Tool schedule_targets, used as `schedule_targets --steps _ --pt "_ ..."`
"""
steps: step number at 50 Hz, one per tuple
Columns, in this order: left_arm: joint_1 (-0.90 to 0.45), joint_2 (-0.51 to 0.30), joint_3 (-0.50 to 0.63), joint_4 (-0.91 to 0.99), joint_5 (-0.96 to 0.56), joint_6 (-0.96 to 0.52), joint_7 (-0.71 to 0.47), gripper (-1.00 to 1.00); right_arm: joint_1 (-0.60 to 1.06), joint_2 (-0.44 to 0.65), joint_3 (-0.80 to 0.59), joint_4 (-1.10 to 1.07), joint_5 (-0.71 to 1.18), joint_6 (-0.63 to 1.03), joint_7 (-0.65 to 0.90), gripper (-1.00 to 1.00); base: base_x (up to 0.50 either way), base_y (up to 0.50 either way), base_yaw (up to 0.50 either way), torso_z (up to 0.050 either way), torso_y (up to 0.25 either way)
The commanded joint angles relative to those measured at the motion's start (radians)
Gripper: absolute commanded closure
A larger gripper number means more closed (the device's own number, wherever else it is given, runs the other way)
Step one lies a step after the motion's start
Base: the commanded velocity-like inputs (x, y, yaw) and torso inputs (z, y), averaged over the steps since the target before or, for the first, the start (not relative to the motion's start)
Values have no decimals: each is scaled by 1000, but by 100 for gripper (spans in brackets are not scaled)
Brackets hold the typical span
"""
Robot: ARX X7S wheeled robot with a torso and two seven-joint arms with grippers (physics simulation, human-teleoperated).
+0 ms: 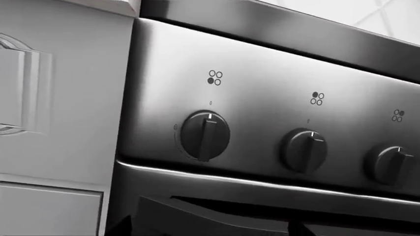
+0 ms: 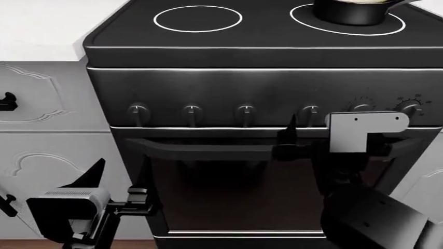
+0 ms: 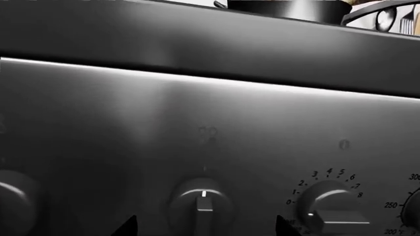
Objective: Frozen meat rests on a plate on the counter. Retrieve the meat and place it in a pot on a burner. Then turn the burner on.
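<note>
On burner (image 2: 346,26), pot (image 2: 349,11) (rim-centred) — right tool (image 2: 291,139) near knobs (image 2: 310,113)

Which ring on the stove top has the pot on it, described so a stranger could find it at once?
Start at the black glass stove top above the row of knobs. Two white rings show there; the burner is the one on the right. It alone has the black pot sitting inside it.

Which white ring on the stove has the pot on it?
The right-hand ring in the head view, the wider one. The black pot sits on it, while the smaller left ring holds nothing.
</note>
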Motion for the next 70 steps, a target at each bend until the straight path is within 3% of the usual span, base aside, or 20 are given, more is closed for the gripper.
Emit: schedule_targets --steps 1,61,62,70 --pt "-5 -2 0 -8 -4 1 -3 -100 12 -12 -12 45 -19 -15 -24 -100 0 0 0 0 0" --pt "-10 -11 7 -26 -20 11 -14 -100 67 -47 -37 175 -52 -38 -78 -100 0 0 0 0 0" --pt "-10 -11 8 -25 -20 11 -14 -100 68 -47 -40 175 -56 -39 -79 100 0 0 0 0 0" --pt "-13 -12 9 -20 -25 7 -21 -100 73 -46 -52 167 -64 -40 -88 100 0 0 0 0 0"
